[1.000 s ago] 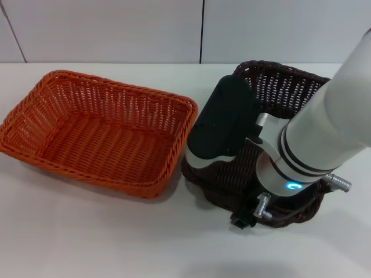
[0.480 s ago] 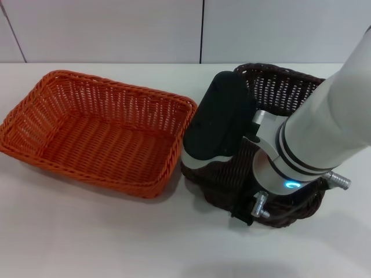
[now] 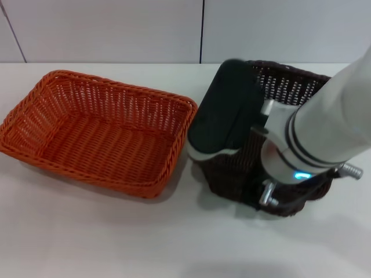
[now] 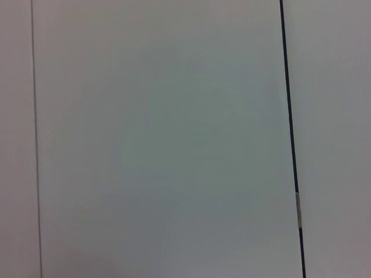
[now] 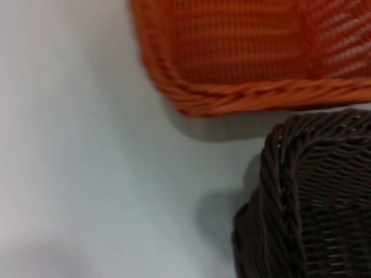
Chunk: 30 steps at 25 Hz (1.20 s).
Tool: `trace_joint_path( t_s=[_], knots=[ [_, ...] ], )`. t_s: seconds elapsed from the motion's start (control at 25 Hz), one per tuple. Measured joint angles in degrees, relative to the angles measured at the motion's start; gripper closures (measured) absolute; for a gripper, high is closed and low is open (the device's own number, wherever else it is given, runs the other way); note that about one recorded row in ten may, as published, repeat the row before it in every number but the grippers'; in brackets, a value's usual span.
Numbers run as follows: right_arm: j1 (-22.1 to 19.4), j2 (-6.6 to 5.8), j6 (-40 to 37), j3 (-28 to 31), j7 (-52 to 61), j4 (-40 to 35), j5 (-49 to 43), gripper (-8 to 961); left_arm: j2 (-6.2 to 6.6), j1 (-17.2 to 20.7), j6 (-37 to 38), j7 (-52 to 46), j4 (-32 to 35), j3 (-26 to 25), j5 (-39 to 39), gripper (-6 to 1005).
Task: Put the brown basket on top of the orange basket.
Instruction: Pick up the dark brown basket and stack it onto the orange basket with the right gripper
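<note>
The orange basket [image 3: 98, 130] sits on the white table at the left, and its corner shows in the right wrist view [image 5: 243, 46]. The brown basket [image 3: 290, 81] is to its right, tilted, with its near side raised and a shadow under it. Its corner also shows in the right wrist view [image 5: 313, 191]. My right gripper [image 3: 232, 156] is at the brown basket's near left rim and holds it. The arm covers the grip and much of the basket. The two baskets are a small gap apart. My left gripper is out of view.
The white table [image 3: 116, 243] runs in front of both baskets. A pale panelled wall [image 3: 116, 29] stands behind the table. The left wrist view shows only that wall [image 4: 174, 139].
My right arm has risen and shifted slightly right. The brown basket has gone with it. Its near edge has come up off the table and away from the orange basket.
</note>
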Motion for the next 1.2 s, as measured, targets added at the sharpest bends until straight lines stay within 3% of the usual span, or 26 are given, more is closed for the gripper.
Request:
trace_joint_path(
  t_s=[0.4,0.96,1.2],
  knots=[
    [1.9,0.06,-3.1,0.8,0.1,-5.8,-7.2,819,0.00,0.1,0.0,-0.2,0.0,0.0,0.0,271],
    [8.8,-0.45,-5.9,-0.2,-3.0,-7.6,-7.6,805,0.00,0.3,0.1,-0.2,-0.3,0.0,0.0,271],
    [9.6,-0.61,-5.4,-0.2,-8.2,-9.4,-7.7,799,-0.07,0.8,0.7,-0.4,-0.5,-0.4,-0.1,271]
  ],
)
